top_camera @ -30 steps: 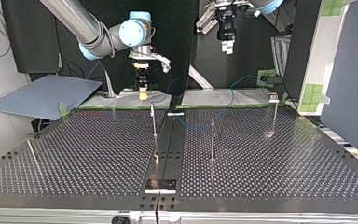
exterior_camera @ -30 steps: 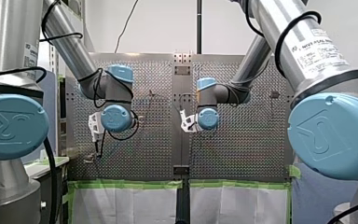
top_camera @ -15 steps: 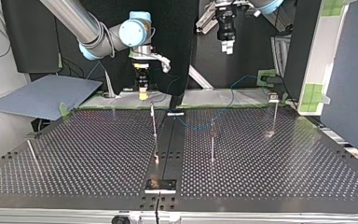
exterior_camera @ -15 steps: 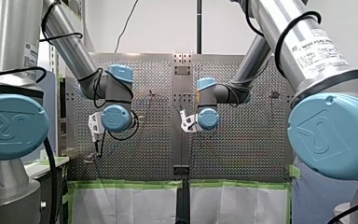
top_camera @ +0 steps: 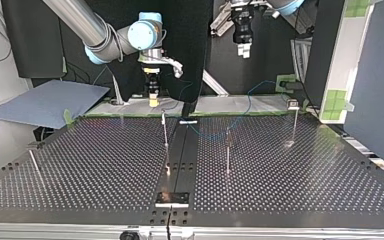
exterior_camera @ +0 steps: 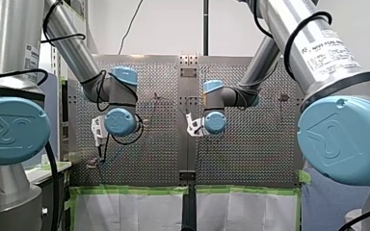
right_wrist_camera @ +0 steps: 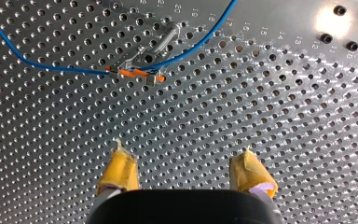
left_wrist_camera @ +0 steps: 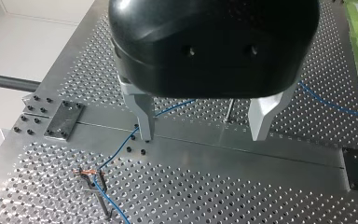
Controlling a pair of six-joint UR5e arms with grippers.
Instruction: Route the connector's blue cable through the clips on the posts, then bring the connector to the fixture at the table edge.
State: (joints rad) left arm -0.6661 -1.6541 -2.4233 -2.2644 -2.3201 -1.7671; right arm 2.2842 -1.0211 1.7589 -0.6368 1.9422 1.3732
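The thin, limp blue cable [right_wrist_camera: 51, 67] seemed best pinched beside a clip [right_wrist_camera: 137, 71]; the left gripper [left_wrist_camera: 201, 137] and right gripper [right_wrist_camera: 182, 154] hung spread, empty.

The counter [left_wrist_camera: 242, 186] is showing brushed, perforated metal, glinting where light is catching it. My left gripper [left_wrist_camera: 203, 136] is wearing a glossy black plastic shell over matt grey metal fingers [left_wrist_camera: 141, 114]. My right gripper [right_wrist_camera: 184, 156] is carrying yellow pads [right_wrist_camera: 119, 172], looking rough and frayed at their tips. The blue cable [right_wrist_camera: 74, 70] is looking smooth.
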